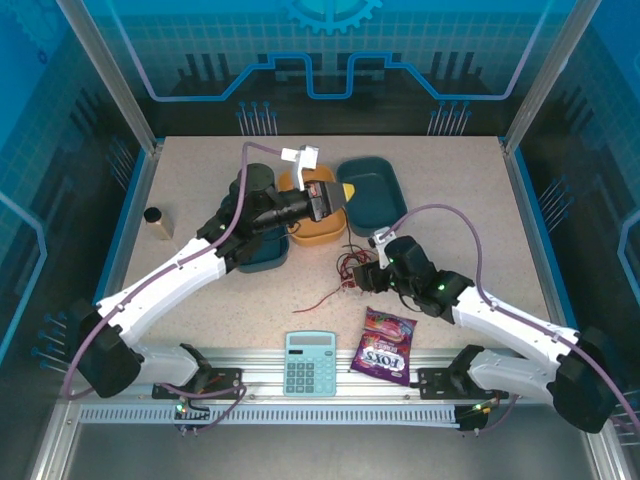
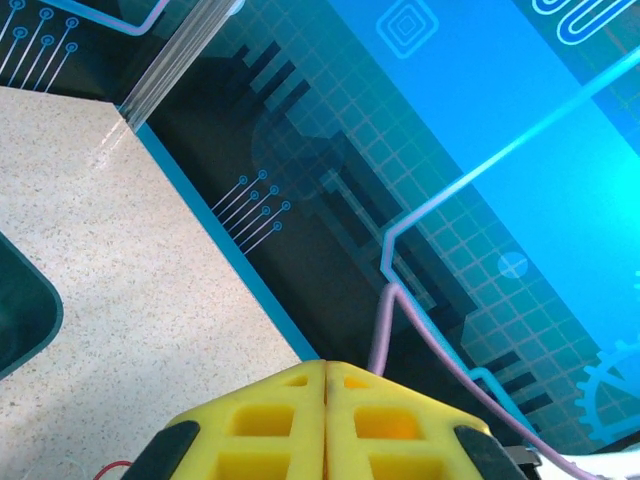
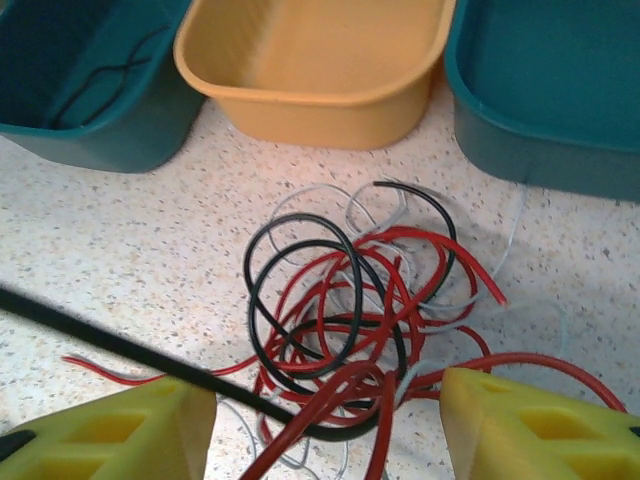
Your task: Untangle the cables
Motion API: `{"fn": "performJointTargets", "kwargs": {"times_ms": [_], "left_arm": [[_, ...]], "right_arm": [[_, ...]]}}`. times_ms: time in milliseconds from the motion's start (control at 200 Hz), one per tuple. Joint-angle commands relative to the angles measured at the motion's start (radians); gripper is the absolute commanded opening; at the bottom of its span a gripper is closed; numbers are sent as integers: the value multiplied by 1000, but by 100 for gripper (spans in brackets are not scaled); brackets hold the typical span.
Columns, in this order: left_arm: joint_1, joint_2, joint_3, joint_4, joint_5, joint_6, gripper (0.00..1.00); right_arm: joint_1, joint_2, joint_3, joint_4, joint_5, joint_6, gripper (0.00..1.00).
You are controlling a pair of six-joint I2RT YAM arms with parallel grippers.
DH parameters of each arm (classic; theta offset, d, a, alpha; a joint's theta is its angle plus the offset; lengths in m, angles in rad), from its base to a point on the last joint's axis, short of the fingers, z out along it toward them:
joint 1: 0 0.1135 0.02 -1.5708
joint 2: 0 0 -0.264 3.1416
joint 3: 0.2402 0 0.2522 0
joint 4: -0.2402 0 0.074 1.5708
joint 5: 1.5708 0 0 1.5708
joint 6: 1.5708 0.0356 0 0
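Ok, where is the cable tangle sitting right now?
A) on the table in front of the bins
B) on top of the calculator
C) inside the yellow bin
A: the tangle lies on the table just short of the yellow bin, with the open right pincer over it.

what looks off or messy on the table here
The cables are the mess: red, black and pale grey wires lie looped through one another in one heap on the table, just in front of the yellow bin. What looks like a lone black wire lies in the left teal bin.
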Motion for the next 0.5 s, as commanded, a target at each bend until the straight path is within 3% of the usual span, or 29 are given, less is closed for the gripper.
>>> {"fn": "performJointTargets", "kwargs": {"times_ms": [0,490], "left_arm": [[-1,-59,53,-16,29,53,0],[-1,-201,134,-112,-85,199,0]], "right_arm": [[-20,6,-23,46,47,51,60],[-159,-54,-133,6,61,182,63]]}}
